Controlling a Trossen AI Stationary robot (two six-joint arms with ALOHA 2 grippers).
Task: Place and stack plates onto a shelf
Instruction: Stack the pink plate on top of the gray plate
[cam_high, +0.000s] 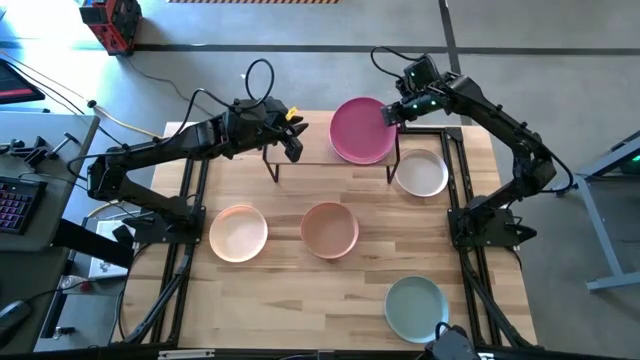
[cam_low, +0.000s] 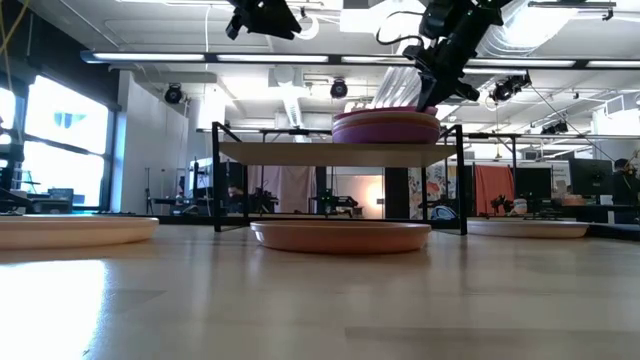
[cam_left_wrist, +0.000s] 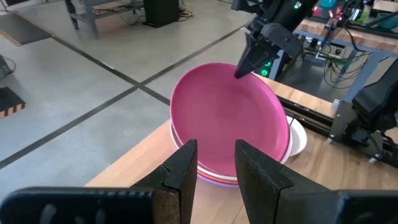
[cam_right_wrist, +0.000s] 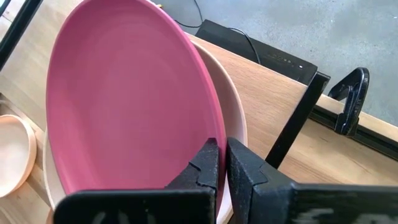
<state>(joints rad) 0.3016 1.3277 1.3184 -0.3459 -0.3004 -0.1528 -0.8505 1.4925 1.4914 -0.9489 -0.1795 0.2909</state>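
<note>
On the tabletop's left side, near the front, a cream plate (cam_high: 238, 232) lies flat and unattended, waiting its turn, and just right of it a terracotta plate (cam_high: 330, 229) sits directly in front of the shelf (cam_low: 300, 153), likewise untouched. Above and behind the cream plate, the left gripper (cam_high: 291, 146) hangs over the shelf's bare left half with its fingers (cam_left_wrist: 184, 169) parted and nothing between them; from there it stays clear of the stack and faces the free space where a second pile could go. Further right, the shelf's right half carries the stack: a purple plate (cam_low: 385, 130) shows low in the pile from table height, and the magenta plate (cam_high: 361, 130) rests on top, tilted, its far rim lifted. That tilt comes from the right gripper (cam_high: 392, 114), whose fingers (cam_right_wrist: 205, 163) are clenched on the magenta plate's rim, pinching it at the edge so it can be lowered onto the pile without the fingers being trapped beneath. It looks not yet settled flat. Beside the shelf's right legs a white plate (cam_high: 421, 172) lies on the table, and a pale teal plate (cam_high: 415, 308) sits near the front right corner.
</note>
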